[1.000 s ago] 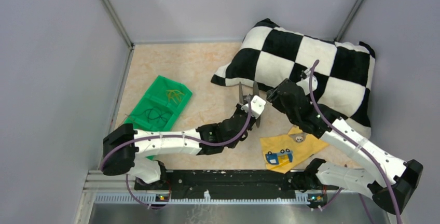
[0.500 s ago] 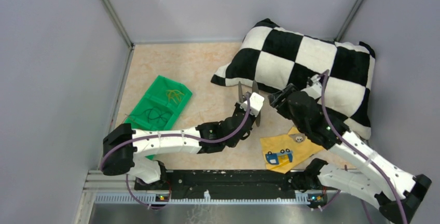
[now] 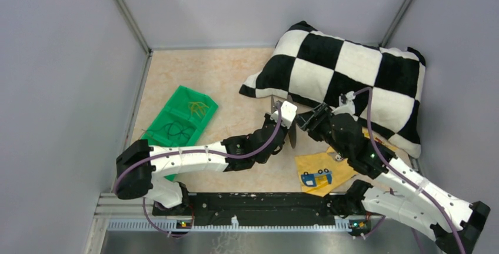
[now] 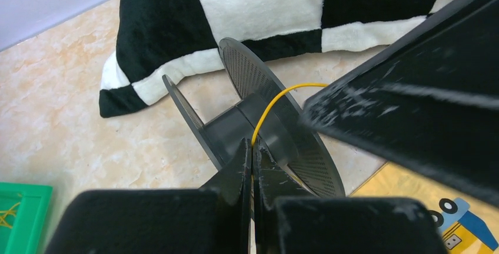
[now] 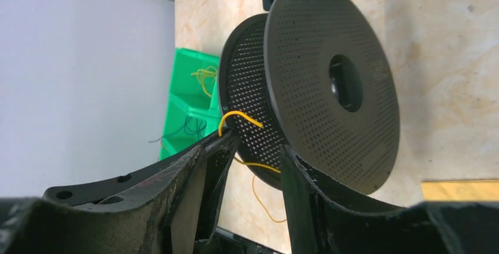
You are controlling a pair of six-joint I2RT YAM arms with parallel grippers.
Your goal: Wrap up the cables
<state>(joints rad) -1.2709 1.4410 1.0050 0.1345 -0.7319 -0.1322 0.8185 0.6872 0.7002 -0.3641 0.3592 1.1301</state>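
Where the two arms meet over the desk (image 3: 200, 72), a black spool (image 3: 292, 135) stands upright with its flanges on edge, just in front of a checkered pillow (image 3: 353, 66). The left claw (image 4: 252, 148) is clenched on a thin yellow wire (image 4: 300, 85), pinching it at the spool's hub between the two flanges. From the pinch the wire arcs up and off to the right, passing behind a finger of the right arm. The right claw (image 5: 257, 148) reaches the spool from the other side with its jaws apart, grasping nothing. A short loop of the wire and part of a perforated flange show between them. More wire hangs slack below the spool. Whether either finger touches the flange I cannot tell.

A green tray (image 3: 176, 102) lies well to the left, with a yellow tangle (image 3: 198, 108) in its far compartment and a dark tangle (image 3: 174, 130) in the next. A yellow sheet (image 3: 318, 163) lies under the right arm.
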